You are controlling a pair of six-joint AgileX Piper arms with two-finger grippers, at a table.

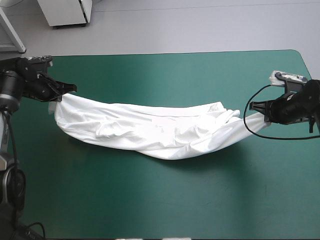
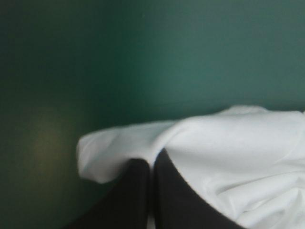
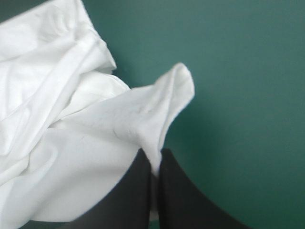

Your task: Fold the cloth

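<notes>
Black and pinched all but closed, the left end effector grasps one end of the white T-shirt at the surface's left edge, toward the far corner. The right end effector is likewise clenched on a peak of fabric at the opposite end, close to the right edge. Held this way, the garment hangs between them as a long sagging band, its middle resting on the teal-green surface. The hold looks meant to stretch the shirt out before laying it flat for folding. Bare cover lies toward both near and far edges, giving room to spread it. Sideways, both arms already sit near the edges, so little outward pull seems left.
</notes>
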